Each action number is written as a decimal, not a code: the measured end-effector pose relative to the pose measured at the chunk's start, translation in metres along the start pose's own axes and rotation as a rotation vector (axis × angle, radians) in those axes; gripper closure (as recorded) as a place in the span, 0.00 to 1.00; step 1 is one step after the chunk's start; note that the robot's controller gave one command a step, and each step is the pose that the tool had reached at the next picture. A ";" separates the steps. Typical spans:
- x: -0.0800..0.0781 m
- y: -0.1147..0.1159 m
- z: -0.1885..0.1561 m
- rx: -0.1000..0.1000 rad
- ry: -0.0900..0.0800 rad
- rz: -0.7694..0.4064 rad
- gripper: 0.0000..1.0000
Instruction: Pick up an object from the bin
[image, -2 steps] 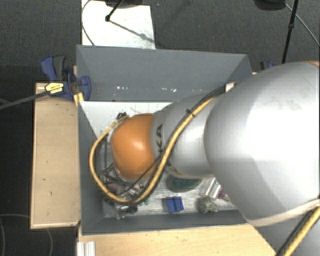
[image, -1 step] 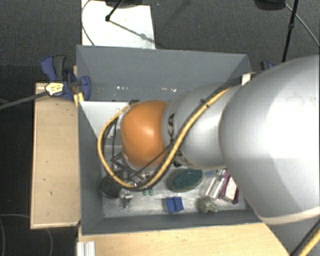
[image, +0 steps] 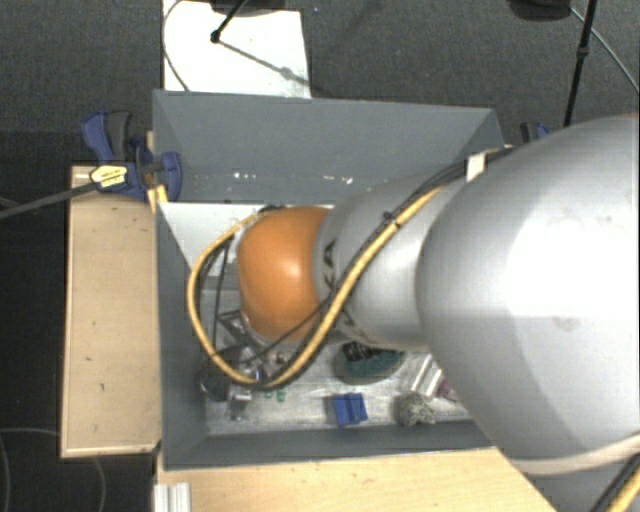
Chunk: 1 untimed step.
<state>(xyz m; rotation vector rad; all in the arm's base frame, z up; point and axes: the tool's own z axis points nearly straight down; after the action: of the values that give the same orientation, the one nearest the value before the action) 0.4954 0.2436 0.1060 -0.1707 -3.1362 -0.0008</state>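
Arm (image: 540, 280): enters from the right, big grey body covers the right and centre of the bin (image: 320, 140). Wrist points down into the bin's left half.

Orange cover (image: 280, 265): on the wrist, approx. mid-bin, left of centre. Yellow cable (image: 197, 300) loops round its left side, under it, then back up along the arm.

Pincer (image: 235, 385): low in the near-left corner of the bin, below the orange cover, close to the floor and near the left wall. It sits in shadow behind the cable loop. Wide or narrow: cannot tell. Nothing can be made out in it.

Task thing: which obj. is the pick cannot be told. Closest to the pincer is a small green piece (image: 280, 395), just beside it on its right, on the bin floor.

Other items, all along the near wall, left to right:
- blue block (image: 347, 408), ridged top, lying flat, right of the green piece, apart from it.
- dark green rounded obj. (image: 368, 362), behind the blue block, partly under the arm.
- grey-green lumpy obj. (image: 413, 410), right of the blue block, near it.
- pale silvery cyl. obj. (image: 428, 378), tilted, just behind the lumpy obj., right end hidden by the arm.

Remainder of the floor to the right: hidden by the arm.
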 end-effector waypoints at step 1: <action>0.014 0.003 0.036 0.000 -0.001 0.339 0.00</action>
<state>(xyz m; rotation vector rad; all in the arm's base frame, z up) 0.4821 0.2482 0.0702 -0.6974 -3.0638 -0.0008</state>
